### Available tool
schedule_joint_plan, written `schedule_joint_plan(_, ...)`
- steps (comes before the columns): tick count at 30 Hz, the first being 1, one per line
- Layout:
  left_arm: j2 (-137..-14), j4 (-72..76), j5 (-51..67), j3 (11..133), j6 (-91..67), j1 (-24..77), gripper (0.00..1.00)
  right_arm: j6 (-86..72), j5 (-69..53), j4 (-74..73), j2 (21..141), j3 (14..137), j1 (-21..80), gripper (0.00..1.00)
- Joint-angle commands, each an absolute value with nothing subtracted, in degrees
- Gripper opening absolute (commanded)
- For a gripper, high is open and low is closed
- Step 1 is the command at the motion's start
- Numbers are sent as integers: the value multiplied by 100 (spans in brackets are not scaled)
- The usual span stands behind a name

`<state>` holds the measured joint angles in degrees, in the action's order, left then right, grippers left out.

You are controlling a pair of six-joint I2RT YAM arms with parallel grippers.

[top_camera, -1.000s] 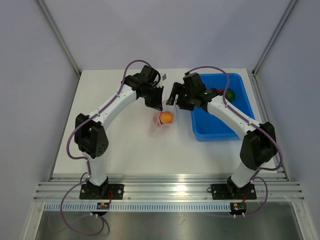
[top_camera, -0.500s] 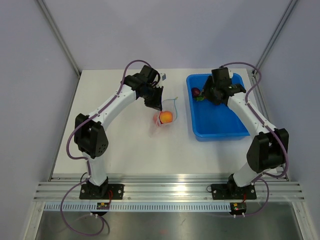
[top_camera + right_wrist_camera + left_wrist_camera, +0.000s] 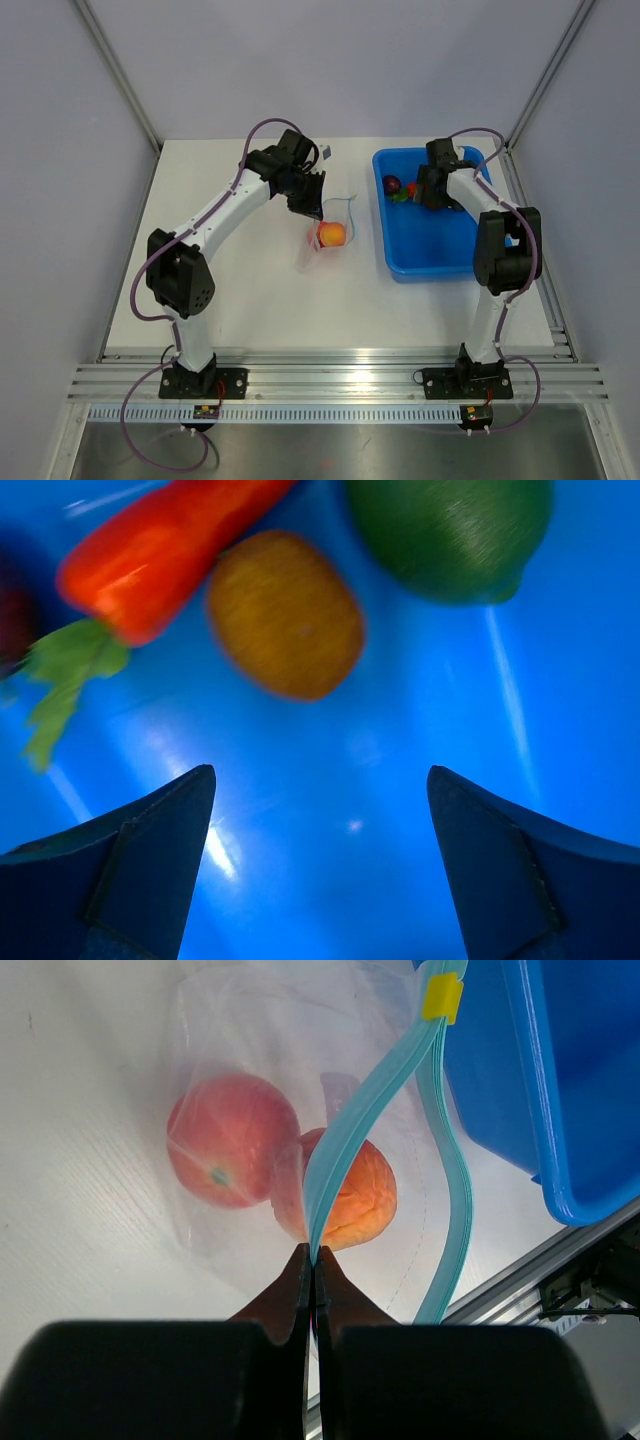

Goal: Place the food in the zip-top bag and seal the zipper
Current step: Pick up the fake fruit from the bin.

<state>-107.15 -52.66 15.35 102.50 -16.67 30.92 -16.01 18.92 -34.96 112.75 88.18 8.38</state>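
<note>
My left gripper (image 3: 310, 1260) is clenched on the zipper (image 3: 365, 1110) lip of the limp zip-top bag (image 3: 220, 1050) at table centre. My right gripper (image 3: 318, 800) hangs spread in the blue tray (image 3: 440, 268). The brown fruit (image 3: 287, 615) at 12 o'clock looks light, hard and slick, so I'd pinch across its short middle.

Left arm (image 3: 222, 208) and right arm (image 3: 487, 330): white link shells, black joint housings. One purple cable (image 3: 140, 290) loops along each. Black base plates (image 3: 205, 382) are bolted to a ridged aluminium rail (image 3: 330, 378) at the counter (image 3: 260, 300) near edge.

Left end effector (image 3: 312, 1260): black body, fingers narrowing to thin blades.

Right end effector (image 3: 320, 771): dark wedge-shaped fingers.
</note>
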Motion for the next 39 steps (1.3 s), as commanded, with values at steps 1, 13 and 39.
schedule_joint_plan(1, -10415, -5107, 1503, 10283, -1573, 3041, 0, -1090, 1776, -3129, 11416, 9254, 598, 95)
schedule_joint_plan(13, -10573, -5115, 1529, 10354, -1564, 3032, 0, -738, 1204, -2927, 12146, 9808, 457, 98)
schedule_joint_plan(39, -10661, -5054, 1635, 10327, -1591, 3023, 0, -1107, 835, -2215, 11040, 8535, 448, 44)
